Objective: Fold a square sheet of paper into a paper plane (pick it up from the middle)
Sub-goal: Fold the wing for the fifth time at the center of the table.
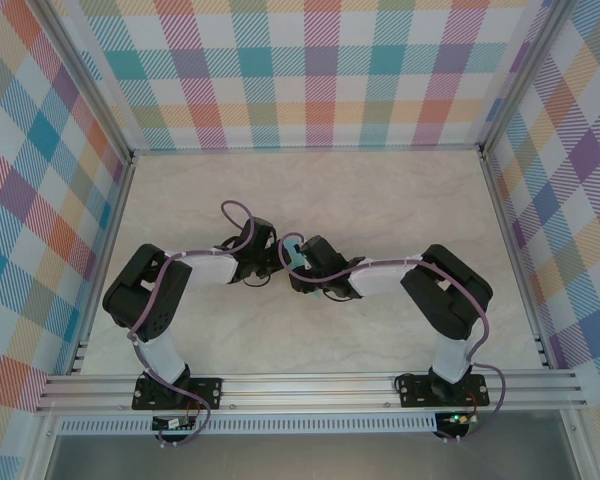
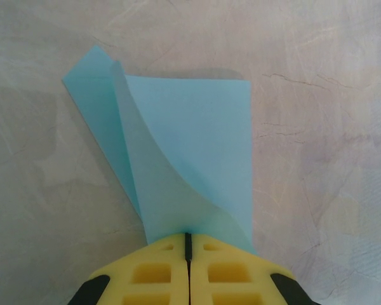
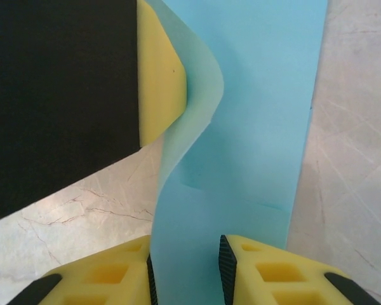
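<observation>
The left gripper (image 2: 188,240) is clamped tight on one edge of the blue paper sheet (image 2: 190,146); the sheet hangs curled and partly folded over the middle of the marble table (image 2: 330,127), between both arms; the right gripper (image 3: 187,248) stands part open, fingers either side of the sheet's other end, not pinching it.

top: square sheet of paper (image 1: 294,254) mostly hidden, shape unreadable | right wrist: its top cut off
</observation>
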